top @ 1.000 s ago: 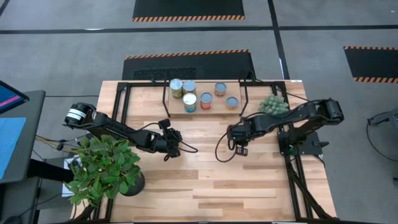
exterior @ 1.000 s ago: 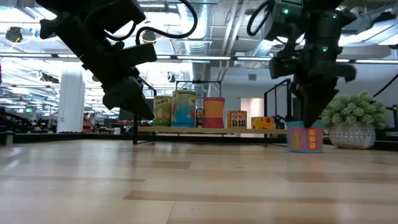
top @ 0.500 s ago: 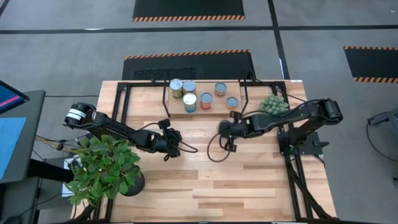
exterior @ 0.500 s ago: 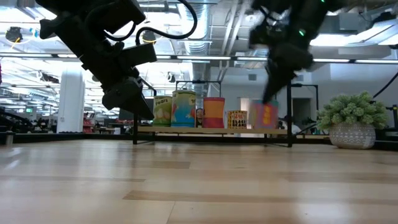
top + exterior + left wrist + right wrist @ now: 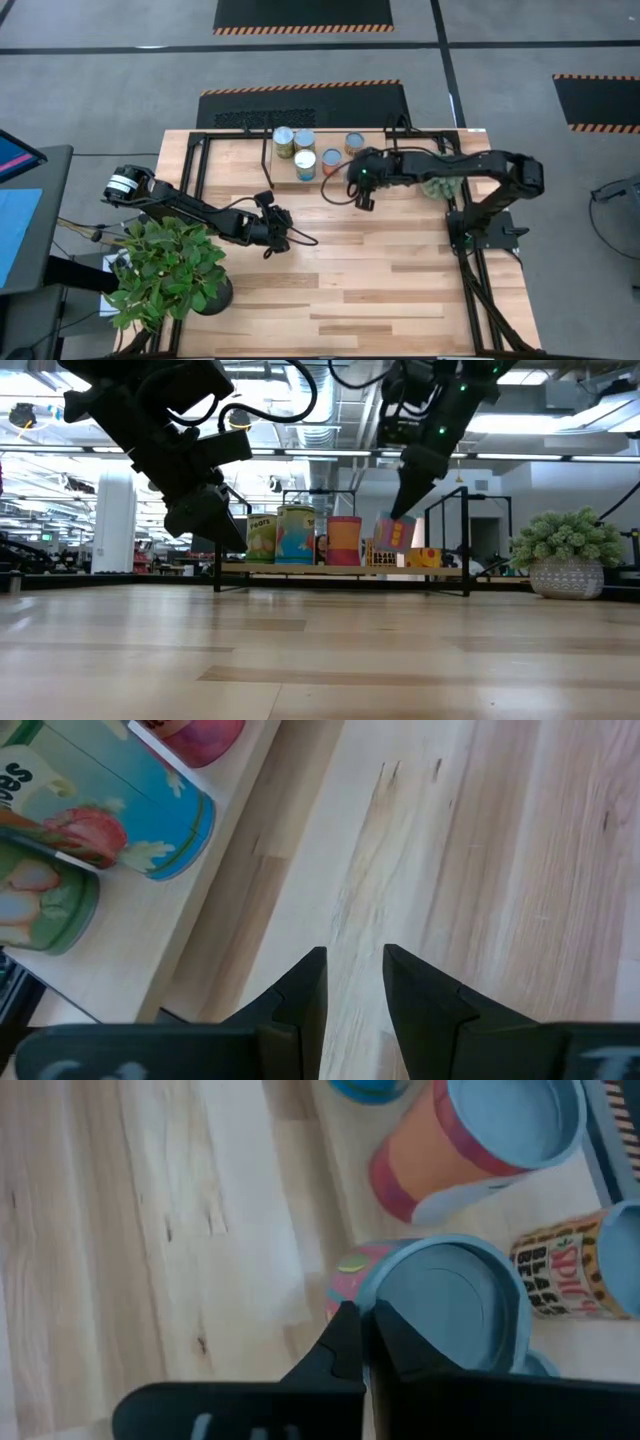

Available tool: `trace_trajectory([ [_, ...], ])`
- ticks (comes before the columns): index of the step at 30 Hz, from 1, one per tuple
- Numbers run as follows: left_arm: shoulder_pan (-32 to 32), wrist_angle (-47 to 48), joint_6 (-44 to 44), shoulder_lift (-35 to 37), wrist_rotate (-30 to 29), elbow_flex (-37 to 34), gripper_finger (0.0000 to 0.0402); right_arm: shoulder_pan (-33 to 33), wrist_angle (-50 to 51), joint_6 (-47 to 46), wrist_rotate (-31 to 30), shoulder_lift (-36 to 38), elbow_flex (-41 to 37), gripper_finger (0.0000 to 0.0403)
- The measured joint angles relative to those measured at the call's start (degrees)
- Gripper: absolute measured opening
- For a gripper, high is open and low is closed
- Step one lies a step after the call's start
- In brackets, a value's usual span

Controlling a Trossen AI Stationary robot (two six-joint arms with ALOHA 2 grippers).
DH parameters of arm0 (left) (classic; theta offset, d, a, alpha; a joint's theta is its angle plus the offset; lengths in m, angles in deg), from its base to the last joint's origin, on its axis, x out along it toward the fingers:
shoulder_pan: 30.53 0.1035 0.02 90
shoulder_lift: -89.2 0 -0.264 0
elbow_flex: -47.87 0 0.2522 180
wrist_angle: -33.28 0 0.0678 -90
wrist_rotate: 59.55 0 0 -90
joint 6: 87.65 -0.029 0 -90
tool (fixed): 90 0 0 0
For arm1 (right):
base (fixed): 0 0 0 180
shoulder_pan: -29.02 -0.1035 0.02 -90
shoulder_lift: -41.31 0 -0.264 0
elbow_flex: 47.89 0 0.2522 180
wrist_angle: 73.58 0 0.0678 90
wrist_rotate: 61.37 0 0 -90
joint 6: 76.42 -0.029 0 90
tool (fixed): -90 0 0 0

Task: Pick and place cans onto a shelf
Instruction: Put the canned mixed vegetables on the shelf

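High view: right gripper (image 5: 362, 190) is out over the front edge of the shelf (image 5: 285, 181), reaching across from the right side of the table (image 5: 400, 290). It's got a pink can (image 5: 392, 532) pinched by the rim, one finger inside the lip and one outside going by the right wrist view, fingers clamped tight on that thin wall. Low view shows the can hanging tilted, clear of the shelf board, just above it and in front of the row already there.

On the shelf: a green-label can (image 5: 261, 538), a blue one (image 5: 294, 535), an orange/pink one (image 5: 344, 540), plus a shorter black-and-yellow tin (image 5: 381, 552). Wrist cam has the orange can (image 5: 480, 1135) close beside the held one.

Left gripper (image 5: 281, 238) waits mid-table, near the potted plant (image 5: 165, 270), fingers a little apart w/ nothing between them.

Handling, my guess: can looks open-topped and empty, so light, stiff, smooth-walled. A rim pinch lets it swing, hence the tilt. Level it before letting go or it may tip, and watch the neighbours, tight gap. A side grasp across the body would be steadier but needs room btw. cans.
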Motion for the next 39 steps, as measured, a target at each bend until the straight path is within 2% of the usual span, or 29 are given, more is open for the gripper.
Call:
trace_trajectory([
  [8, 0.1, 0.0, -0.6, 0.0, -0.6, 0.0, 0.0093, 2.4, 0.1, 4.7, 1.2, -7.0, 3.8, 0.0005],
  [17, 0.1, 0.0, -0.6, 0.0, -0.6, 0.0, 0.0093, 3.1, 8.3, 7.0, 0.6, -13.3, 12.7, 0.0019],
  [27, 0.1, 0.0, -0.6, 0.0, -0.2, 0.0, 0.0093, 6.2, 10.2, 6.0, 0.5, -13.2, 13.2, 0.0053],
  [39, 0.2, 0.0, -0.7, 0.0, -0.2, 0.0, 0.0093, 7.4, 9.4, 7.4, 2.3, -13.2, 13.2, 0.0056],
])
